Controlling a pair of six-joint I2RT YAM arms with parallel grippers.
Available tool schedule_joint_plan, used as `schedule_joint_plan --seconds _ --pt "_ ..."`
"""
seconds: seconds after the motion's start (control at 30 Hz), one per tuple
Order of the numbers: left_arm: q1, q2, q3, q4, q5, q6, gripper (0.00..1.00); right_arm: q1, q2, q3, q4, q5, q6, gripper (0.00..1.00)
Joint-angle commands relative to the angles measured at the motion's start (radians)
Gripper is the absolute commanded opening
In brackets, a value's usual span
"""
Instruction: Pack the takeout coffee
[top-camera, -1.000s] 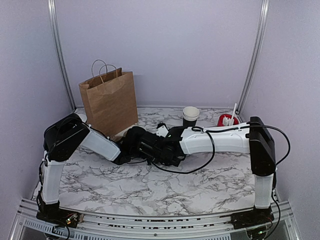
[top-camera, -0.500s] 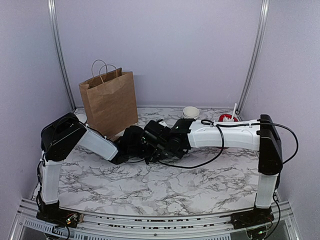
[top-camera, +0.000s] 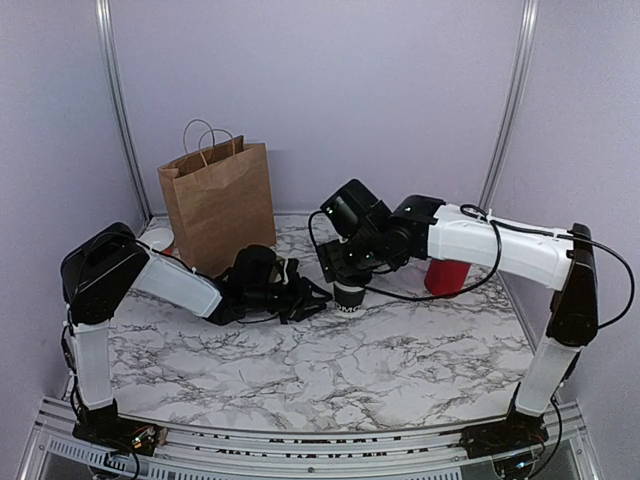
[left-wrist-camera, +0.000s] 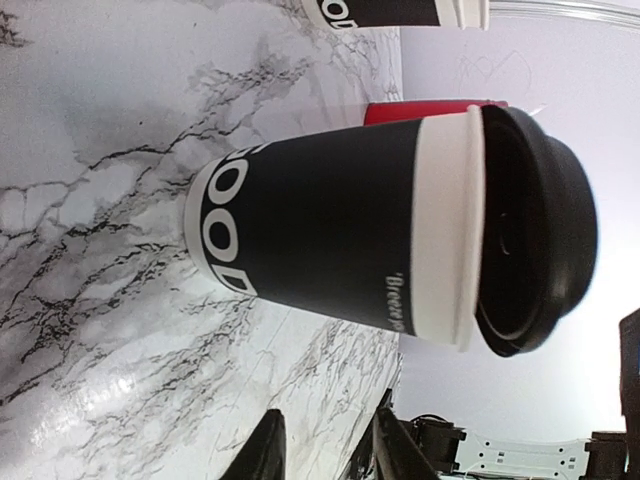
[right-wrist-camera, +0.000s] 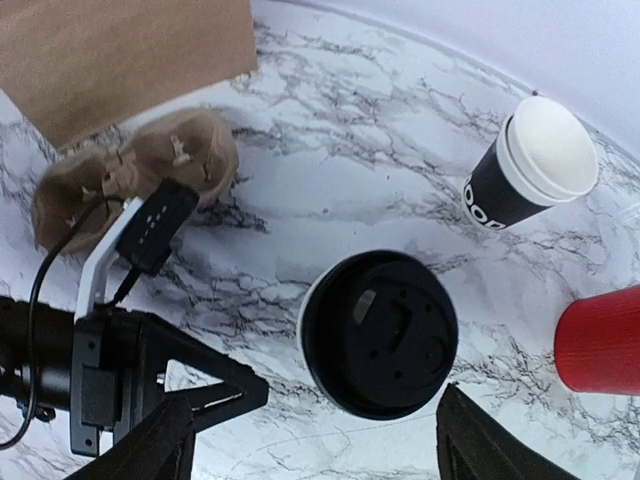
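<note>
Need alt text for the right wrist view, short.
Top-down on the lidded takeout coffee, just beyond the open right pincer. A cup stack, red cup and cardboard carrier stand apart on the marble table.

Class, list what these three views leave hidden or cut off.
- Paper bag: inside; top view; its own walls hide it.
- Takeout coffee: full lettering; left wrist view; it curves out of sight.
- Red cup: contents; right wrist view; the right edge cuts it.
- Cup stack: top view; right arm covers it.
</note>
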Motion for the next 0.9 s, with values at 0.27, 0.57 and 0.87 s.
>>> schedule_joint_plan --seconds 0.27,0.57,0.87 --pt "0.006 -0.179 0.048 -0.331 -0.111 0.238 0.31 -0.217 -0.047 -0.044 0.164 -0.279 -0.064 0.49" --pt "0.006 -0.153 0.206 -0.498 -0.163 0.313 0.37 -0.234 0.005 -0.091 0.206 -0.271 -0.063 0.44" --pt "0.006 -0.086 0.296 -0.565 -0.186 0.329 0.38 -0.229 0.014 -0.181 0.248 -0.281 -0.047 0.41"
